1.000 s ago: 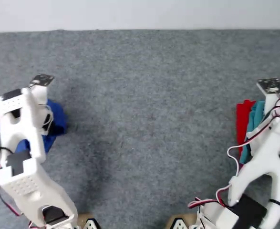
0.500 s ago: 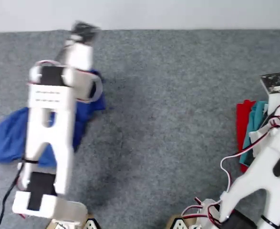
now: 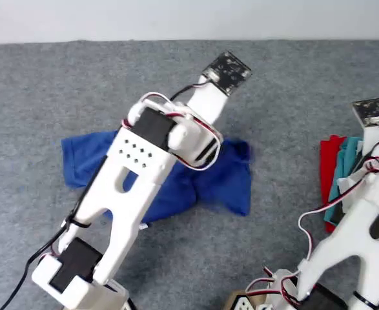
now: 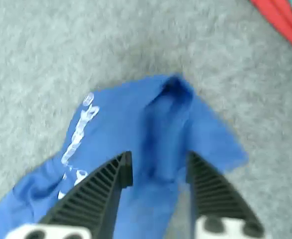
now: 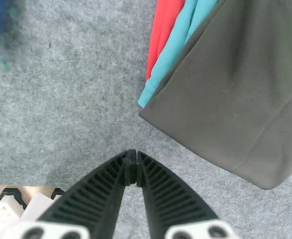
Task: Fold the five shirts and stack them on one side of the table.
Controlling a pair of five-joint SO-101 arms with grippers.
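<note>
Where the blue shirt (image 3: pixel 225 181) lies: rumpled across the middle of the table (image 3: pixel 176 77), well apart from the stack at my right-hand edge.
Left gripper (image 4: pixel 158 167): opening well above the blue shirt, as I read it; the cloth lies on the table and the gap between the jaws is empty.
Right gripper (image 5: pixel 136 164): pinched closed on nothing, hanging over bare table just beside the stack's corner.
Stack: grey shirt (image 5: pixel 235 89) on top, teal shirt (image 5: pixel 178 45) and red shirt (image 5: pixel 163 30) peeking out beneath, edges roughly aligned.
Feel of the cloth: I judge it light, limp and not fragile. It will sag, drape and trail from any single pinch, and the felt-like table cover will likely drag on it.
Where I would hold: two points on one hem or at the shoulders, one per arm, so it hangs flat. A pinch mid-body only bunches it.
Watch for: grabbing both layers at once, or a trailing sleeve snagging the stack.
</note>
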